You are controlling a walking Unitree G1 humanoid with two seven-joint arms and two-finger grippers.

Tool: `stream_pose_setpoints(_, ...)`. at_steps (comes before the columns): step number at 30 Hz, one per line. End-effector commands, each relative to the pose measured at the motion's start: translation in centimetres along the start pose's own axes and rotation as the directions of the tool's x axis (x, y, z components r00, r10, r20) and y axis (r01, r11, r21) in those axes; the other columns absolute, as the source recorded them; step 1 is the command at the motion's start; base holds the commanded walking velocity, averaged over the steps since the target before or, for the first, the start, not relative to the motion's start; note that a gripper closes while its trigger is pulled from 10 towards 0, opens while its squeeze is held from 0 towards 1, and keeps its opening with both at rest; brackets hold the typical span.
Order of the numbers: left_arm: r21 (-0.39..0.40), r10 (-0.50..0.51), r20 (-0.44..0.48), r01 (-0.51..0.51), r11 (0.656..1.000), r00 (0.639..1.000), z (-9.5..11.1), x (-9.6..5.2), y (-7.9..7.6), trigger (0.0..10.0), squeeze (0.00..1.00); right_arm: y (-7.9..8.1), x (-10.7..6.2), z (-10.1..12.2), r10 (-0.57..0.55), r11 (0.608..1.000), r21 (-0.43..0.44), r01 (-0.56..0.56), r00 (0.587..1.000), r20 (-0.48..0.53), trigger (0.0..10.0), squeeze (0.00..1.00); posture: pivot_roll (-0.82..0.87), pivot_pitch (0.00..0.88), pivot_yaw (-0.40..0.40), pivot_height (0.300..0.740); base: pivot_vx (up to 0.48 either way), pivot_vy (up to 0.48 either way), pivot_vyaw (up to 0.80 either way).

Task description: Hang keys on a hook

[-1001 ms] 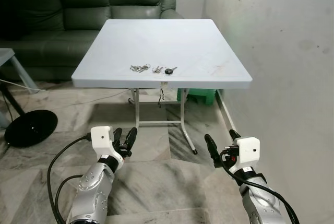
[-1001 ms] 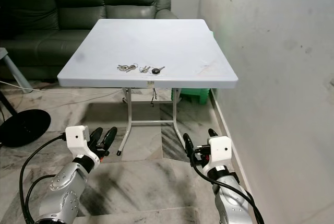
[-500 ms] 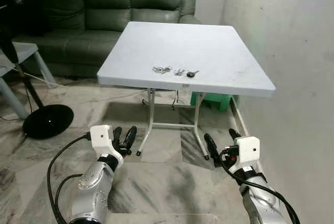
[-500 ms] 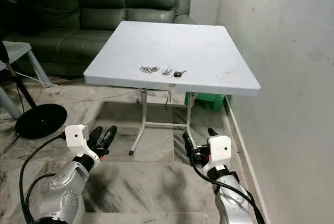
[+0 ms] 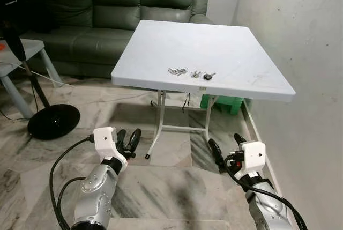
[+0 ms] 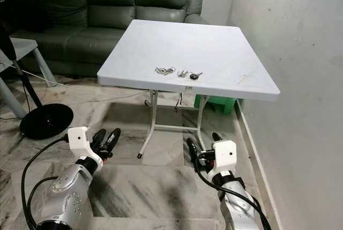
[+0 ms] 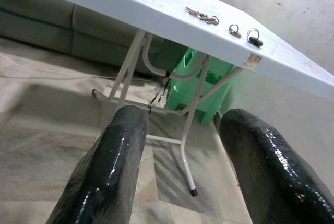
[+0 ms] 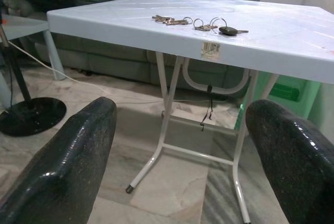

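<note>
Three sets of keys lie in a row near the front edge of the white folding table [image 5: 225, 47]: a silver bunch [image 5: 177, 71], a small ring of keys [image 5: 195, 74] and a black-headed key [image 5: 208, 75]. They also appear in the wrist views, the bunch [image 8: 169, 20] and the black-headed key [image 7: 254, 39] among them. My left gripper [image 5: 128, 139] and right gripper [image 5: 226, 147] are held at about table height, well short of the table. Both are open with nothing between the fingers [image 7: 120, 161].
A dark green sofa [image 5: 107, 5] stands behind the table. A black fan base [image 5: 53, 121] and a small side table [image 5: 16, 58] are at the left. A green stool [image 5: 228, 104] sits under the table by the wall [image 5: 305, 53] on the right.
The camera has moved: the table now sits further right in the picture, and the fan base and side table show more fully at left. Both grippers keep the same open pose.
</note>
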State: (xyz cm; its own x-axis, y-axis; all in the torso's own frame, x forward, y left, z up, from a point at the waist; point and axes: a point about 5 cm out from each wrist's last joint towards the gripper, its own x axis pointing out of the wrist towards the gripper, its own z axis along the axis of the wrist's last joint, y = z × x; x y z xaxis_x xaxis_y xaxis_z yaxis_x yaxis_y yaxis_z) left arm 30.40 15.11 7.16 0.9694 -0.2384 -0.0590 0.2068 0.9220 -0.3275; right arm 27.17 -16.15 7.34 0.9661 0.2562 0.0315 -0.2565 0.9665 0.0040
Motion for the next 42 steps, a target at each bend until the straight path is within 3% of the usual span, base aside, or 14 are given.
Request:
stream_pose_setpoints(1,0.001,-0.003,0.006,0.003,1.000,1.000,0.27,0.32,-0.05,10.0,0.00,-0.13,-0.01,0.54,0.005,1.000,-0.007,-0.005,1.000,0.016,10.0,0.00,0.02,0.000,-0.032,0.740,0.000,0.311,0.00)
stream_pose_setpoints(29,-0.001,-0.002,0.018,0.002,1.000,1.000,0.43,0.70,-0.04,10.0,0.00,-0.14,0.07,0.64,0.022,1.000,-0.012,-0.022,1.000,0.015,10.0,0.00,0.02,0.000,-0.039,0.740,0.000,0.317,0.00)
stream_pose_setpoints(42,0.041,-0.024,0.047,0.022,0.999,0.999,0.79,0.74,-0.34,10.0,0.00,0.00,0.22,0.82,0.026,1.000,-0.009,-0.026,0.999,0.023,10.0,0.00,0.02,0.000,-0.040,0.740,0.059,0.000,0.00)
